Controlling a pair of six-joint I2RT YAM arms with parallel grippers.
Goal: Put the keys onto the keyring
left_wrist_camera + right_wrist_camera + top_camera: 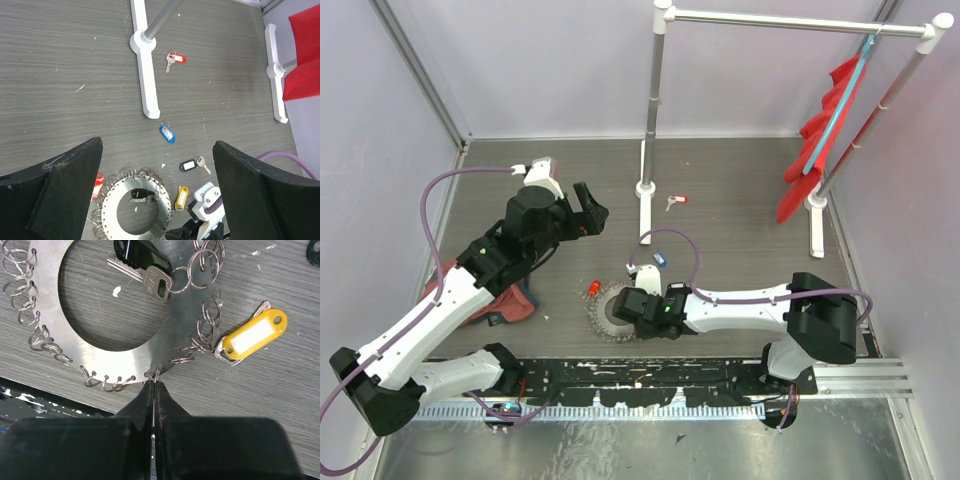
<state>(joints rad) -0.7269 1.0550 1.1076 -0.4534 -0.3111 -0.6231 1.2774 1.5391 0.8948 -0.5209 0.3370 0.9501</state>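
Note:
The keyring (125,362) is a flat silver disc with a wide hole and small split rings round its rim; it lies on the table (610,312). My right gripper (153,385) is shut on one split ring at the rim's near edge. A black-headed key (145,270) hangs from another ring and lies inside the hole. A yellow-tagged key (255,335) rests just right of the rim. My left gripper (157,147) hovers open, high above the keyring (112,200). Below it lie loose keys: black-tagged (189,165), blue (167,133), red (176,59), and another red tag (99,185) at the rim.
A metal rack stands at the back on white feet (645,205) (817,225), with red cloth (815,140) hanging from its bar. A reddish cloth (510,305) lies under the left arm. A black strip (650,378) runs along the near edge.

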